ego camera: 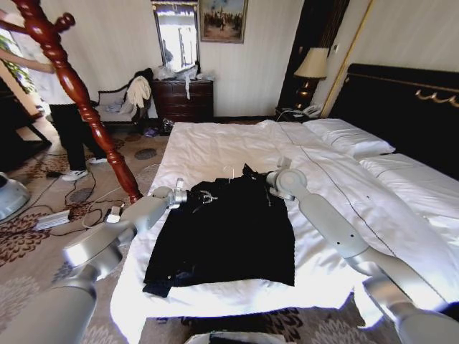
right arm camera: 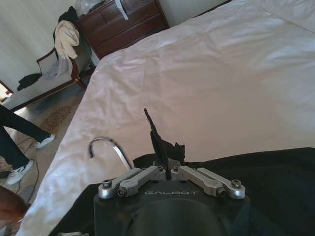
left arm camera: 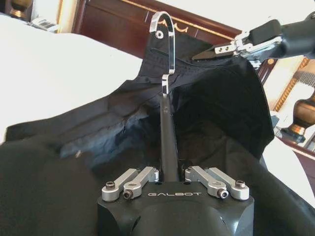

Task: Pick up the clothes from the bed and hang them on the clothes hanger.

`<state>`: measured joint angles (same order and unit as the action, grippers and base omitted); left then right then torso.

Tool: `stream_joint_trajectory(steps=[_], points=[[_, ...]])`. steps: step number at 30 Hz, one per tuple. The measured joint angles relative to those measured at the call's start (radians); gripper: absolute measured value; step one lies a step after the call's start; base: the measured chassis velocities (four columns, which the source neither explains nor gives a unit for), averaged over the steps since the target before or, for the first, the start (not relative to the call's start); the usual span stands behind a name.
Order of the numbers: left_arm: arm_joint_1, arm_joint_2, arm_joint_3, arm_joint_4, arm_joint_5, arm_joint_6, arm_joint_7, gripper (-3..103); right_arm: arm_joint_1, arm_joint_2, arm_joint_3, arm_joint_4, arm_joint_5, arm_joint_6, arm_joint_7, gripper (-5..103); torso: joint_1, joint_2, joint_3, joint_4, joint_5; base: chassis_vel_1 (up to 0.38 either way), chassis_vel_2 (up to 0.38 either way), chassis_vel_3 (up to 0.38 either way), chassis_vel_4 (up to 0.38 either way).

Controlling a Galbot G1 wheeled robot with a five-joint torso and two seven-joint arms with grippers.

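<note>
The black clothes (ego camera: 229,236) lie spread flat on the white bed (ego camera: 215,147), collar toward the far side. A chrome hook (left arm camera: 167,44) of a clothes hanger sticks out at the collar; the same hook (right arm camera: 106,145) appears in the right wrist view and as a small hook (ego camera: 228,171) in the head view. My left gripper (ego camera: 206,196) (left arm camera: 166,98) is shut on the hanger's black arm. My right gripper (ego camera: 252,174) (right arm camera: 155,135) is shut on a fold of the black collar, just beside the hook; in the left wrist view this right gripper (left arm camera: 204,53) pinches the collar edge.
A dark red wooden coat stand (ego camera: 79,93) rises left of the bed, with cables and a power strip (ego camera: 54,218) on the carpet near its foot. White pillows (ego camera: 348,136) and the black headboard (ego camera: 401,100) are at right. A dresser (ego camera: 183,97) and chair stand behind.
</note>
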<state>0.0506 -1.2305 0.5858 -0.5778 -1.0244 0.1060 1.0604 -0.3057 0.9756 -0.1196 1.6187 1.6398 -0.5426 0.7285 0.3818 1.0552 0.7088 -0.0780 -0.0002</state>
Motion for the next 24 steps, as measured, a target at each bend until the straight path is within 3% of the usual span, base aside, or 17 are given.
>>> stream_joint_trajectory(steps=[9,24], points=[[-0.001,-0.107,-0.052,0.073,-0.003,-0.015,-0.035,16,0.003,-0.002,0.0,0.016,0.03,0.002,0.012,0,0.0,0.0,0.0,-0.0002,0.0004,0.0,0.0,0.0,0.0],[0.005,-0.189,-0.102,0.167,-0.007,-0.01,-0.036,16,-0.06,0.011,0.009,0.017,0.021,0.003,0.007,0,0.0,0.0,0.0,0.0,0.0003,0.0,0.0,0.0,0.0]])
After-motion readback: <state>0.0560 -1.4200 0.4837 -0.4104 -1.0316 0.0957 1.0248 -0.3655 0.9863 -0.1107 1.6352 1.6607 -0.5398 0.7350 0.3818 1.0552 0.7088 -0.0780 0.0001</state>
